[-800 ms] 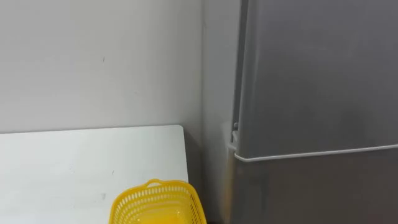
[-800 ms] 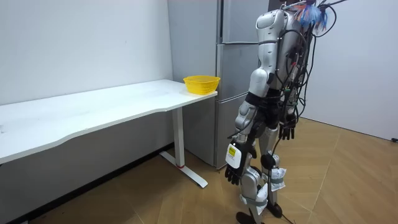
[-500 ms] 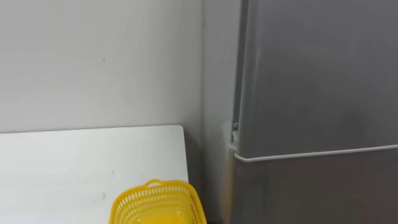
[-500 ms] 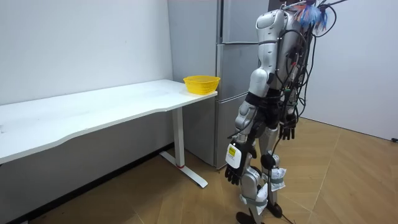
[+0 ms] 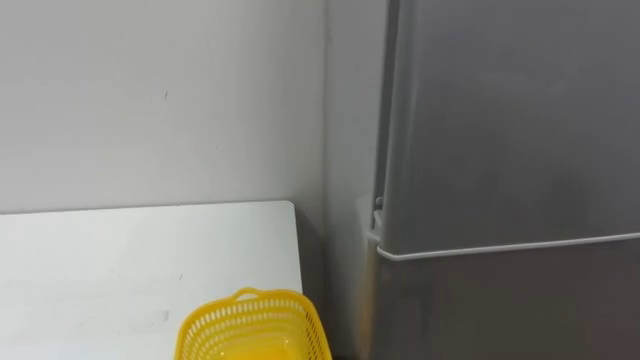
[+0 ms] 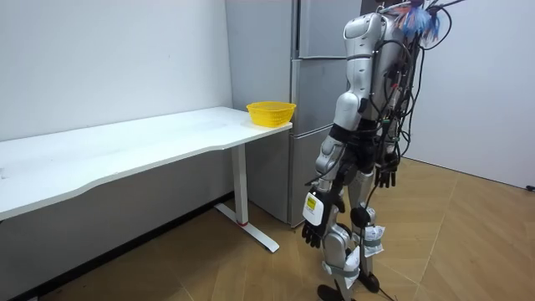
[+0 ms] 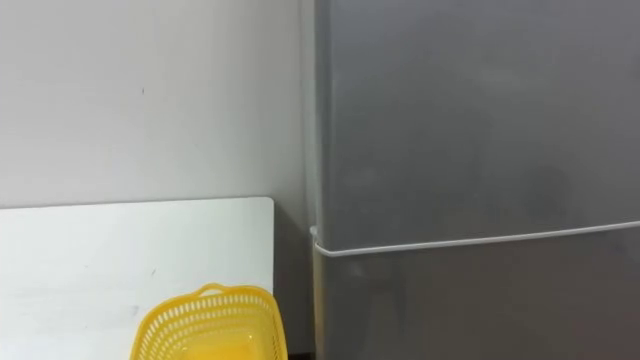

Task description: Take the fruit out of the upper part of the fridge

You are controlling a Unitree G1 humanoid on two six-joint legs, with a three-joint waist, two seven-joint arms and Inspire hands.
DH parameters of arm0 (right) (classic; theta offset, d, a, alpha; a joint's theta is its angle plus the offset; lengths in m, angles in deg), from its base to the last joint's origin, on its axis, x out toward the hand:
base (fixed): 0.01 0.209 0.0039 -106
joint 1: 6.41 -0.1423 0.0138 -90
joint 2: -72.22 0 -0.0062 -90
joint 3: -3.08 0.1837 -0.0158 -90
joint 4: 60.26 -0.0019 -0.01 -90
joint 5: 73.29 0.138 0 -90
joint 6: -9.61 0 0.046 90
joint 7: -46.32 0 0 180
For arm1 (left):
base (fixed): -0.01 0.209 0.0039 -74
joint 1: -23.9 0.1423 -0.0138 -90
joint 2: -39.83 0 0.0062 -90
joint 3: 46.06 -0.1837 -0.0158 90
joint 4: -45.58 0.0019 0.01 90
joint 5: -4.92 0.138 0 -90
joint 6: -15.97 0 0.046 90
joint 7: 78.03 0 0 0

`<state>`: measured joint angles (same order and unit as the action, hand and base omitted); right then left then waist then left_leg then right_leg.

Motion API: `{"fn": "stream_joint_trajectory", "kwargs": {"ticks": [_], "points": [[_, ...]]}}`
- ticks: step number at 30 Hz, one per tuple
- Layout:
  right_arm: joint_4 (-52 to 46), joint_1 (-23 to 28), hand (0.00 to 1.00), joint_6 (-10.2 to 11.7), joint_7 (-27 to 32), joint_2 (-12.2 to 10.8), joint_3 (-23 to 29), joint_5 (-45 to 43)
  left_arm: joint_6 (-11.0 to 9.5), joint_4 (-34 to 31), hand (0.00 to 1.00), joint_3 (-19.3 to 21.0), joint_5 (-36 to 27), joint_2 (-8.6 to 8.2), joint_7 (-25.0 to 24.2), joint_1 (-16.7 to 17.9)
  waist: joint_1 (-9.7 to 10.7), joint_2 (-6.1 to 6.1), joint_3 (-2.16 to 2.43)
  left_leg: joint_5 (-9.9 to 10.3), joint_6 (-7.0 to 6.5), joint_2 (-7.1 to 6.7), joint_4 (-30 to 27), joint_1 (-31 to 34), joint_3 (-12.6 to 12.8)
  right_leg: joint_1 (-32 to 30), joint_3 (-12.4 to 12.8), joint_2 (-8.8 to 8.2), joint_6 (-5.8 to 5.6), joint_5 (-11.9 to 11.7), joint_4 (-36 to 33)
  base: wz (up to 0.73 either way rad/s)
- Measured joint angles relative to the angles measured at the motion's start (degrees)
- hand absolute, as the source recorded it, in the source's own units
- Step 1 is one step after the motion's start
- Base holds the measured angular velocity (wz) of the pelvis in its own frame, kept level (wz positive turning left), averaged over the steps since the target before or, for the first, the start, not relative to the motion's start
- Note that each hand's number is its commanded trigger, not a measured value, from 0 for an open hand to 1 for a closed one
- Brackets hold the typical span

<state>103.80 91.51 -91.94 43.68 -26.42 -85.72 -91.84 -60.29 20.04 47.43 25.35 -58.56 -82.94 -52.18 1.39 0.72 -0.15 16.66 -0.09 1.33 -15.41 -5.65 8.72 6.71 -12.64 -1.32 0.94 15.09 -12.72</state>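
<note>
A tall grey fridge [image 6: 311, 100] stands straight in front of me with both doors shut. Its upper door [image 5: 510, 120] ends at a pale seam, below which the lower door [image 5: 500, 305] begins. In the room view I stand upright close to it, both arms hanging at my sides. My left hand [image 6: 313, 224] hangs near the knee with relaxed fingers and holds nothing. My right hand [image 6: 386, 177] hangs on the far side, also relaxed and empty.
A yellow mesh basket [image 5: 255, 328] sits at the corner of a long white table [image 5: 120, 260] to the left of the fridge. A grey wall [image 5: 150, 100] runs behind the table. Wooden floor [image 6: 451, 251] lies open behind me.
</note>
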Motion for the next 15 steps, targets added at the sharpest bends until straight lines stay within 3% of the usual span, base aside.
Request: {"fn": "stream_joint_trajectory", "kwargs": {"ticks": [7,13,15], "points": [[-0.10,-0.12,0.00,0.01,0.13,0.03,0.01,0.42,-0.14,0.27,0.00,1.18,-6.47,-0.11,5.39,-0.34,-0.24,-0.11,0.01,0.00,0.00,-0.01,0.01,-0.02,-0.08,0.24,-0.25,0.01,0.00,0.00,0.14,0.01],[0.69,-1.03,0.00,0.06,1.72,0.05,0.28,2.24,-1.01,-0.38,0.00,10.58,-19.88,-0.65,14.42,0.06,-0.66,-0.55,0.04,0.00,0.00,-0.06,-0.10,-0.04,-0.68,0.39,-0.66,-0.02,0.02,-0.01,0.11,0.03],[0.81,-1.17,0.00,0.12,2.63,0.05,1.23,2.78,-2.58,-0.41,0.00,13.94,-27.64,-0.67,19.53,0.16,-0.91,-0.54,0.04,-0.07,-0.10,-0.17,0.03,-0.06,-0.99,0.49,-0.95,-0.14,0.02,-0.01,0.06,0.05]]}}
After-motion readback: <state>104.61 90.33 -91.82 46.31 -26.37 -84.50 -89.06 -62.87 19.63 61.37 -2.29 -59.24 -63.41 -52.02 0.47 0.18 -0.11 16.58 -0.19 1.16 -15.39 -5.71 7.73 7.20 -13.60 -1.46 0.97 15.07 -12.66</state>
